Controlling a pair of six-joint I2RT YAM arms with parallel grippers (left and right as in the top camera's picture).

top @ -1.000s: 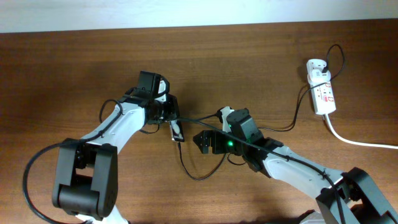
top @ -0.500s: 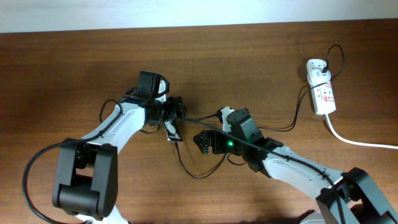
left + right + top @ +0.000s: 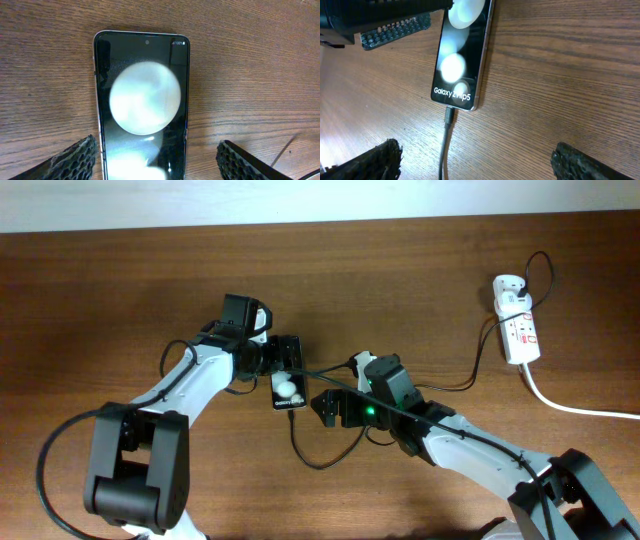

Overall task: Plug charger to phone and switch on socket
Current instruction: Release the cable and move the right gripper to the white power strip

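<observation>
The phone (image 3: 287,390) lies flat and face up on the wooden table, its glossy screen (image 3: 142,105) showing white round spots. My left gripper (image 3: 283,358) is open and straddles the phone's far half; the left finger (image 3: 75,160) is close beside its edge and the right finger (image 3: 250,162) stands well apart. The charger (image 3: 305,452) is a thin black cable whose plug tip (image 3: 449,114) sits in the phone's (image 3: 462,55) bottom port. My right gripper (image 3: 322,408) is open just right of the phone, and the cable (image 3: 442,150) runs between its fingers untouched. The socket (image 3: 518,325) lies at the far right.
A thick white cord (image 3: 575,406) leaves the socket toward the right edge. The black cable loops across the table in front of the right arm and back up to the socket's adapter (image 3: 508,287). The left gripper's finger (image 3: 395,30) shows at the top left of the right wrist view.
My left gripper has opened and let go of the phone. The phone, held on its edge before, has tipped over and now lies flat, face up. The right arm has not moved.
</observation>
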